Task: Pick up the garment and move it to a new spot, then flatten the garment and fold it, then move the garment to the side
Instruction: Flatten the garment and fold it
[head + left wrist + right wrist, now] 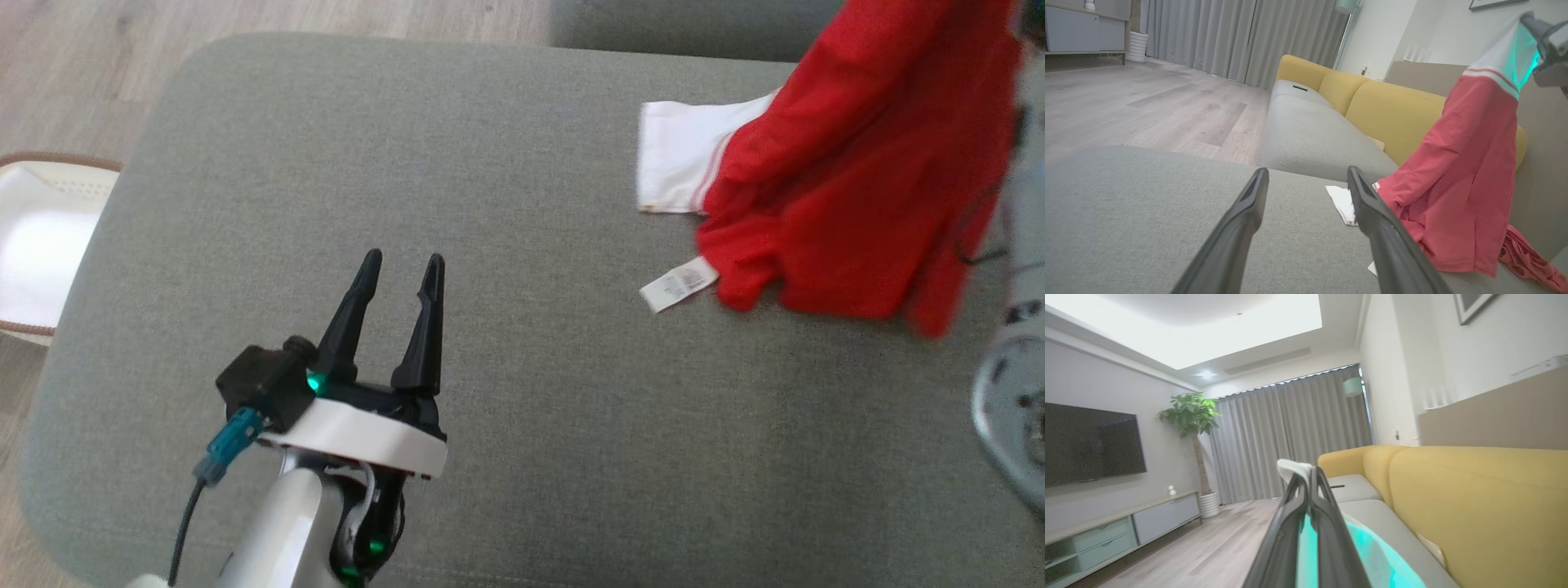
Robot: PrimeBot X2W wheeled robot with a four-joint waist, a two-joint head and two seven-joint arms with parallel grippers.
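Below the right gripper (1306, 473), clenched on its top edge, the red garment (857, 163) hangs lengthwise; the left gripper (404, 265), spread empty, sits well apart leftward.

You can see that the left gripper (404, 258) has 2 long black fingers (349, 314), thick at the root and narrowing to a blunt tip. They rise from a black base, and under it sits a white collar (359, 437). A black boxy camera module (260, 385) is fixed to the side, with a teal connector (234, 439) and a dark cable (184, 523) below it. Small green lights (313, 381) glow on the base. The forearm (273, 531) is glossy white. On the right gripper (1308, 474) the 2 fingers are dark grey, with a teal glow between them. The right arm (1012, 384) looks pale grey, with a round metallic joint, but blurred.
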